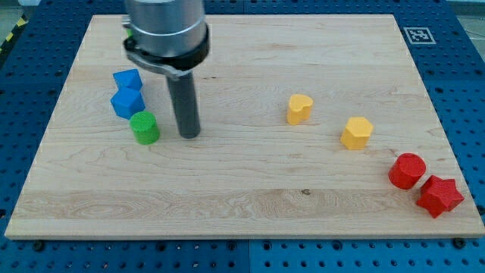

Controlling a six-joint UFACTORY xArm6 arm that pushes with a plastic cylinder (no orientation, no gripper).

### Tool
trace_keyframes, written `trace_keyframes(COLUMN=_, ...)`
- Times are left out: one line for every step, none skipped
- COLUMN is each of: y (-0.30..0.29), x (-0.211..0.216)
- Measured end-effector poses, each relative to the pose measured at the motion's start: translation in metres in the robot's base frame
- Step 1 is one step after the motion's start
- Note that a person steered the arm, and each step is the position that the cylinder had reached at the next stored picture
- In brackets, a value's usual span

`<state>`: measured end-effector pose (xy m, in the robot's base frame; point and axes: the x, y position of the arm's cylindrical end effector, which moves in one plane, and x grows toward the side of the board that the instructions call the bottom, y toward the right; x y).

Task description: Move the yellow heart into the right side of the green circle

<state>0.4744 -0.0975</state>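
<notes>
The yellow heart (299, 108) sits right of the board's middle. The green circle (144, 127) stands at the view's left, just below two blue blocks. My tip (189, 136) rests on the board just right of the green circle, with a small gap between them. The yellow heart is far to the tip's right, a little higher in the view.
Two blue blocks (127, 80) (126, 102) stand stacked in the view just above the green circle. A yellow hexagon-like block (356, 133) lies right of the heart. A red circle (407, 171) and a red star (439, 196) sit near the board's lower right edge.
</notes>
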Motion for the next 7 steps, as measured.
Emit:
trace_keyframes(y=-0.035, x=0.000)
trace_keyframes(y=-0.047, x=0.001)
trace_keyframes(y=-0.011, x=0.003)
trace_keyframes(y=0.032, x=-0.030)
trace_keyframes(y=0.096, x=-0.078)
trace_keyframes(y=0.183, x=-0.092)
trace_keyframes(y=0.266, x=-0.080)
